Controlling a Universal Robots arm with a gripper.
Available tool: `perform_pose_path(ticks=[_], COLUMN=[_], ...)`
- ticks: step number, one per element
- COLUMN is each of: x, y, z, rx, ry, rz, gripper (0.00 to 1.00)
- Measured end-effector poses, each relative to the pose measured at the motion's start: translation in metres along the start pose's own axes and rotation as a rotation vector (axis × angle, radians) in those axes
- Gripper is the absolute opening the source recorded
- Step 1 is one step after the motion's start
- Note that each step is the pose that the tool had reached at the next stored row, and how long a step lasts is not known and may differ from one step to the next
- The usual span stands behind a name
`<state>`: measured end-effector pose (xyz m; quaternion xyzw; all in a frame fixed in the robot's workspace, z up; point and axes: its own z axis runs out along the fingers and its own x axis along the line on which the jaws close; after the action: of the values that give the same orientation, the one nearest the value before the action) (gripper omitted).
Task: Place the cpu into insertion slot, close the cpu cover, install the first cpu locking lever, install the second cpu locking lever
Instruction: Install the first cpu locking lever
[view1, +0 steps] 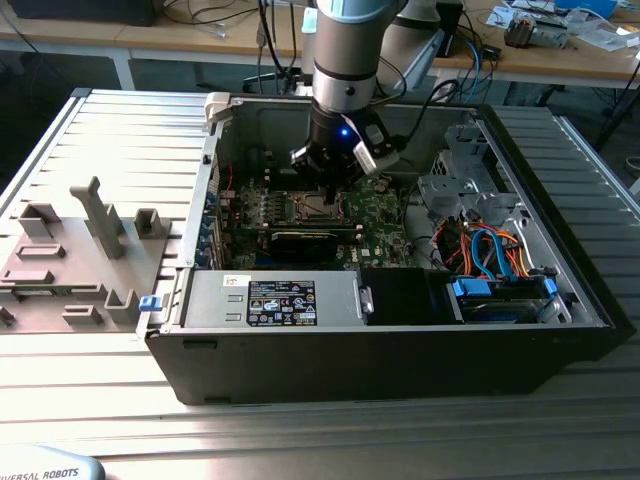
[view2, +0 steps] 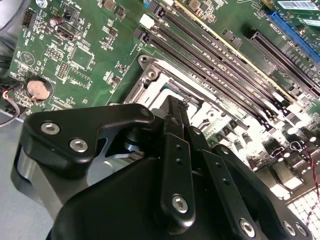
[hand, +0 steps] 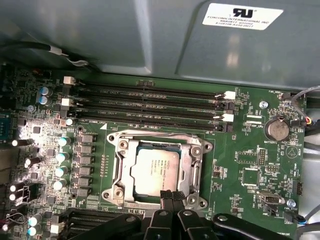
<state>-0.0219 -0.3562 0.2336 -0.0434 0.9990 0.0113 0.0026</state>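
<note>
The cpu (hand: 155, 169), a dull silver square, lies flat in the insertion slot (hand: 116, 192) on the green board. The cpu cover (hand: 191, 162), a silvery frame with a square cut-out, lies down around the chip. In the first wrist view my gripper (hand: 172, 196) is shut, its black fingertips pressed together at the cover's edge with nothing visible between them. The second wrist view shows the gripper (view2: 173, 103) just over the socket's metal frame (view2: 155, 75). In the exterior view the gripper (view1: 328, 192) reaches down into the open computer case over the socket (view1: 308, 208). I cannot make out the locking levers' positions.
Long memory slots (hand: 150, 107) run beside the socket. A black card (view1: 305, 240) stands just in front of it, then the power supply (view1: 270, 300). Drive bays with blue and orange cables (view1: 490, 260) fill the exterior view's right. Grey fixtures (view1: 90, 230) stand on the table outside the case.
</note>
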Motion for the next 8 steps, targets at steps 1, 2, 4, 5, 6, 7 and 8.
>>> perform_pose_path(ticks=[1, 2, 4, 5, 6, 7, 8], x=[0.0, 0.0, 0.0, 0.0, 0.0, 0.0, 0.0], y=[0.0, 0.0, -0.0001, 0.0, 0.0, 0.0, 0.0], z=[-0.0005, -0.0011, -0.0032, -0.004, -0.0049, -0.0069, -0.0079], rx=[0.0, 0.0, 0.0, -0.0001, 0.0, 0.0, 0.0], ry=[0.0, 0.0, 0.0, 0.0, 0.0, 0.0, 0.0], rz=[0.0, 0.0, 0.0, 0.0, 0.0, 0.0, 0.0], gripper=[0.11, 0.11, 0.11, 0.11, 0.11, 0.11, 0.11])
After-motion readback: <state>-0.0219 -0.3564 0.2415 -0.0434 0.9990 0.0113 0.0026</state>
